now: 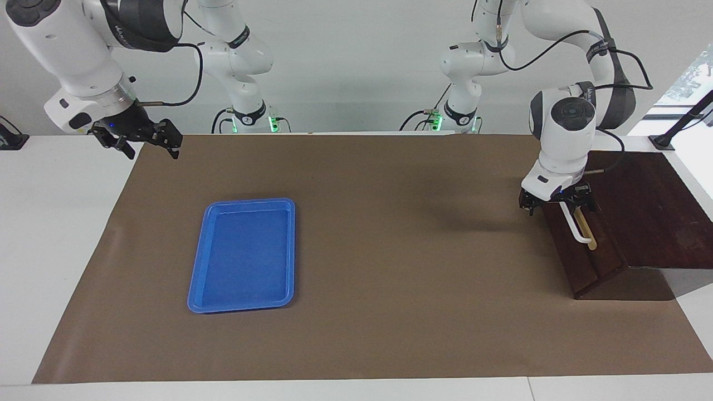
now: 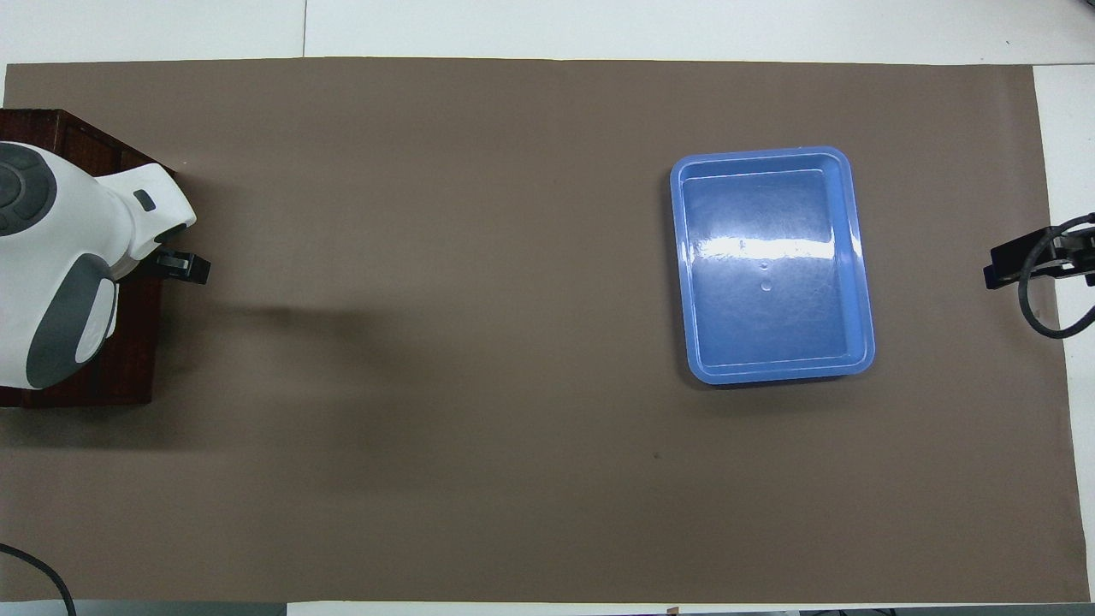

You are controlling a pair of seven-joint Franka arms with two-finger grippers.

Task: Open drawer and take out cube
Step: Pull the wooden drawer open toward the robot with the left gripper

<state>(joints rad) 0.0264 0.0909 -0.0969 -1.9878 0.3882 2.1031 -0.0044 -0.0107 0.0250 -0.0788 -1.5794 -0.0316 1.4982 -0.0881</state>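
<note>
The dark wooden box (image 1: 652,211) stands at the left arm's end of the table. Its drawer (image 1: 599,267) shows only its dark front and no pale interior. The white bar handle (image 1: 576,225) lies across that front. My left gripper (image 1: 557,203) is down at the end of the handle nearer to the robots, with its jaws apart on either side of the bar. In the overhead view the left arm covers most of the box (image 2: 128,376), and only the tip of the left gripper (image 2: 181,267) shows. My right gripper (image 1: 147,142) is open and empty and waits above the right arm's end of the table. The yellow cube is hidden.
A blue plastic tray (image 1: 245,203) lies empty on the brown mat (image 1: 390,250), toward the right arm's end; it also shows in the overhead view (image 2: 770,154). The right gripper (image 2: 1026,261) shows at the mat's edge in the overhead view.
</note>
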